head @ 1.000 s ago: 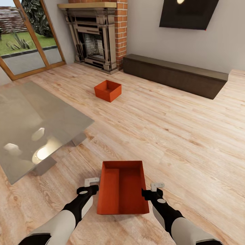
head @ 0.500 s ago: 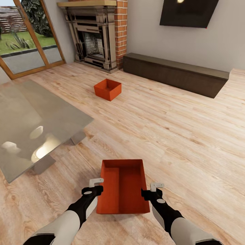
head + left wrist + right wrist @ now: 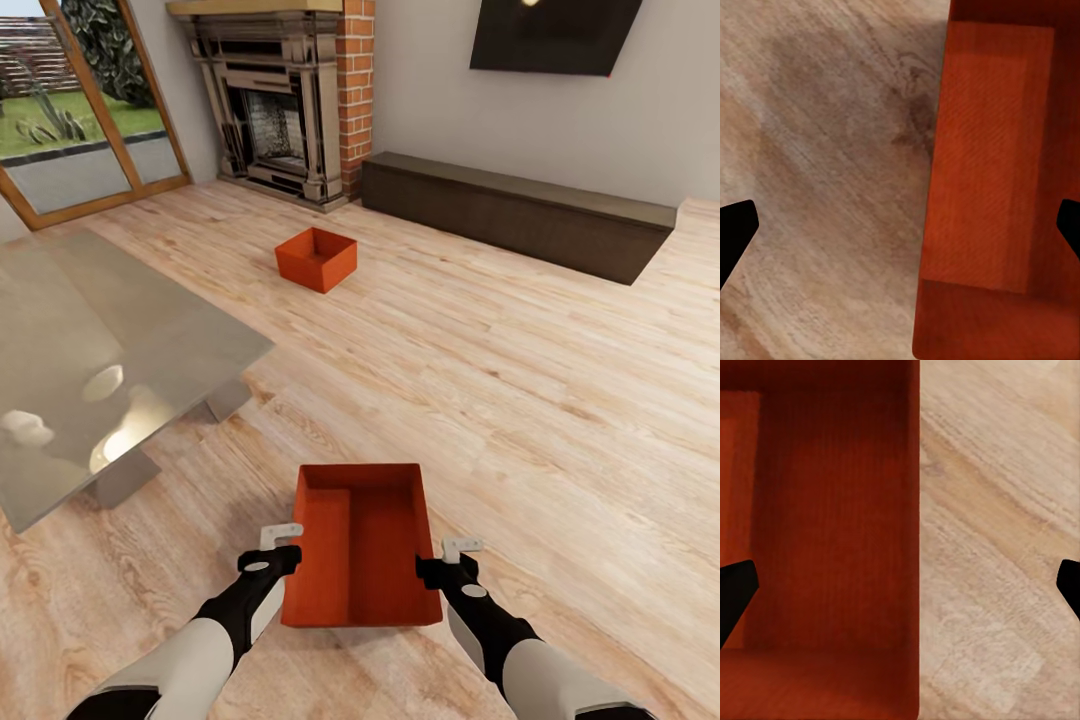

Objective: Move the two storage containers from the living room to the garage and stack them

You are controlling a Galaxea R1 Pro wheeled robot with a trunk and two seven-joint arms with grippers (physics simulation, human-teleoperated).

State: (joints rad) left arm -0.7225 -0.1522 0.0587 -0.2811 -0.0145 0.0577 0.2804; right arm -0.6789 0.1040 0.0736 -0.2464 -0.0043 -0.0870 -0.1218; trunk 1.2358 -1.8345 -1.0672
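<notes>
Both grippers, left (image 3: 283, 548) and right (image 3: 440, 558), straddle the near container's (image 3: 362, 545) side walls, jaws spread; closing evenly should keep it level.

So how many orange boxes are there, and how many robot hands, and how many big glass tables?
Orange boxes: 2, one between the grippers and one far off near the fireplace
Robot grippers: 2, left gripper and right gripper
Glass tables: 1
Total: 5
</notes>
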